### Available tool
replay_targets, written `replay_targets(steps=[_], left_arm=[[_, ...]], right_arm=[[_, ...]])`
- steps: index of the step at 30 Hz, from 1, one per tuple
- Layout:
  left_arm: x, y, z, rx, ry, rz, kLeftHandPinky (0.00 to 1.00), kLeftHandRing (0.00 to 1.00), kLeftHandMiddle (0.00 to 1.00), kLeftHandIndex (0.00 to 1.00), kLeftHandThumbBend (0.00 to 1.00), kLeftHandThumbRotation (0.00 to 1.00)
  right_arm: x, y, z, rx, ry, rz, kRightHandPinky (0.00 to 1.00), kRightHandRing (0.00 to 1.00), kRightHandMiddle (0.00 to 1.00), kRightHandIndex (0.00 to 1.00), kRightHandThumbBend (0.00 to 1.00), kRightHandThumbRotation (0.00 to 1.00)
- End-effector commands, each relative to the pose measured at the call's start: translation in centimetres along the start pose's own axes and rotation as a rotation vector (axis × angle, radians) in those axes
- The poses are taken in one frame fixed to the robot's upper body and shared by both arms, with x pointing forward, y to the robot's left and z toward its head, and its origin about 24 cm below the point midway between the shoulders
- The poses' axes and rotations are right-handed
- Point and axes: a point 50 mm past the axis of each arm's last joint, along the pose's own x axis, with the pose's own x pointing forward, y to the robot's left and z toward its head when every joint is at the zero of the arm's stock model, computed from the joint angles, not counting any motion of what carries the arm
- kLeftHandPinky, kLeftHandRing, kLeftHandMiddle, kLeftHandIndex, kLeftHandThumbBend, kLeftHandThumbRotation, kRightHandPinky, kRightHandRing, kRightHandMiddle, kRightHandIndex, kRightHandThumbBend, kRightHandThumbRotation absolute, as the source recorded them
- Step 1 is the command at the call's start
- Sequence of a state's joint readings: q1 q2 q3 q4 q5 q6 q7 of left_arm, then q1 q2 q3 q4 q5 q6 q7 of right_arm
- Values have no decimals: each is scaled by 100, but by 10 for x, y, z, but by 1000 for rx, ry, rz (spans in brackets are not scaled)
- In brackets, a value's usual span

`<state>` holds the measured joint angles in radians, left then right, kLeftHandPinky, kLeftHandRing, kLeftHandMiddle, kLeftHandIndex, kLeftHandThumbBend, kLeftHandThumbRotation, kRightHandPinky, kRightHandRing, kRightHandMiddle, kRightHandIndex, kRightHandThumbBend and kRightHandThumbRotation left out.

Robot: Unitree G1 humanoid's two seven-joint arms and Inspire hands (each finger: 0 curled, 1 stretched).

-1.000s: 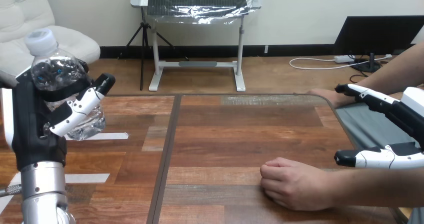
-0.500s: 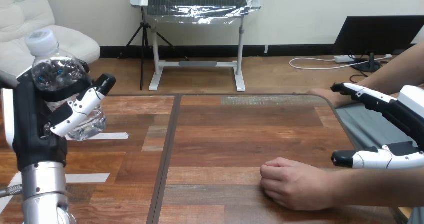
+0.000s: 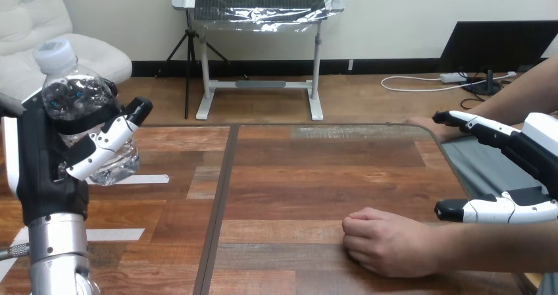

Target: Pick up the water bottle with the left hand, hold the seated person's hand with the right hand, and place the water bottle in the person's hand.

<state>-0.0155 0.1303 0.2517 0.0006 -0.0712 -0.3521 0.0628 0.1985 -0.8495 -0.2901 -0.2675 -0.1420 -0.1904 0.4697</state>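
1. My left hand [image 3: 43,163] stands upright at about nine o'clock in the head view, on top of its silver forearm [image 3: 56,252].
2. That hand is grasping the water bottle [image 3: 69,91]. My fingers [image 3: 99,143] curl across its front and clamp it against my palm.
3. The water bottle is clear. Its white cap [image 3: 52,50] points up toward twelve o'clock, with a slight lean toward eleven. Its lower end shows behind my fingers, and it is held up over the left part of the table [image 3: 296,170].
4. My right hand [image 3: 530,157] comes in from the right edge at roughly three to four o'clock. It is released and grasps nothing.
5. Its fingers [image 3: 474,122] reach out straight toward ten o'clock, and the thumb [image 3: 493,209] is spread well below them, pointing toward nine o'clock.
6. The person's hand [image 3: 388,242] rests on the table at about five o'clock, closed into a loose fist with the knuckles toward nine o'clock. Its arm [image 3: 500,245] runs off toward the right edge.
7. My right thumb sits just above that arm, at two o'clock from the fist. I cannot tell whether they touch, and nothing of mine is curled round it.
8. The person's other hand [image 3: 424,122] lies at the table's far right corner, at about two o'clock, just beside the tips of my right fingers.
9. The water bottle and the fist are well apart, with bare wood between them.
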Motion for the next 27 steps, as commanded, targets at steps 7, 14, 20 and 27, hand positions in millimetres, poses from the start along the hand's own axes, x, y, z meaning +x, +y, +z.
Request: replay_targets(steps=[7, 14, 20, 27], left_arm=[[11, -5, 18, -31, -97, -1, 24, 29, 34, 40, 60, 0], [11, -5, 18, -31, -100, -5, 24, 29, 34, 40, 60, 0], [11, -5, 17, -36, -99, -8, 24, 29, 34, 40, 60, 0], [11, -4, 17, -38, -104, -12, 24, 29, 34, 40, 59, 0]], right_arm=[[0, -12, 7, -8, -34, -58, 86, 92, 93, 93, 100, 74], [0, -12, 6, -9, -39, -55, 88, 92, 93, 93, 100, 74], [0, -11, 6, -11, -43, -53, 88, 92, 93, 93, 100, 74], [1, -11, 6, -11, -46, -47, 88, 91, 92, 93, 100, 74]])
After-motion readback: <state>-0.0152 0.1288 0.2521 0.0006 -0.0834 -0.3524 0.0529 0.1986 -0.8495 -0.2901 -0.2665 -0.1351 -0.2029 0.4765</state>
